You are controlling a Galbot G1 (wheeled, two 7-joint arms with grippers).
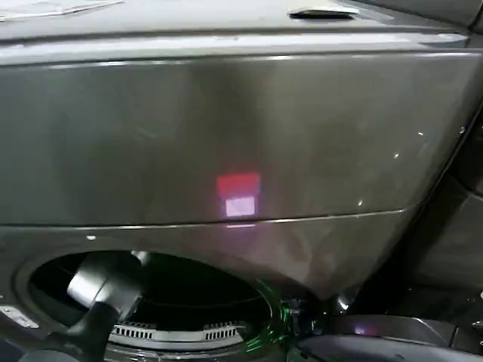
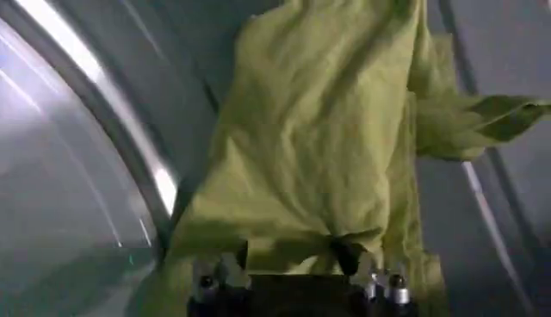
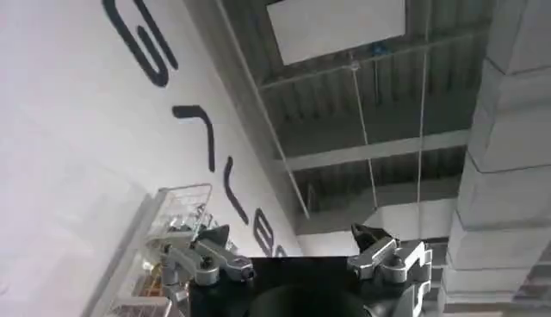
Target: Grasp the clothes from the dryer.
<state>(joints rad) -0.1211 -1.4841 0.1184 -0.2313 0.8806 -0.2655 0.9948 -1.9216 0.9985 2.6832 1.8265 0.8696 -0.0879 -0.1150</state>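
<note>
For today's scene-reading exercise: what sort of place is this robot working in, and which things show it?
Probably a laundry room or a mock-up of one: a front-loading dryer with a round porthole, and a yellow-green garment inside its metal drum.

Head view: close, looking down on dryer (image 1: 241,136) front. Left wrist: inside drum, close on green cloth (image 2: 318,146). Right wrist: faces ceiling (image 3: 362,103).

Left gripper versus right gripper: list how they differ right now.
The left gripper is inside the dryer drum, against the yellow-green cloth; the right gripper points up at the ceiling and a lettered wall. The left has cloth bunched between its fingers; the right is open and empty. Both have metal fingers.
</note>
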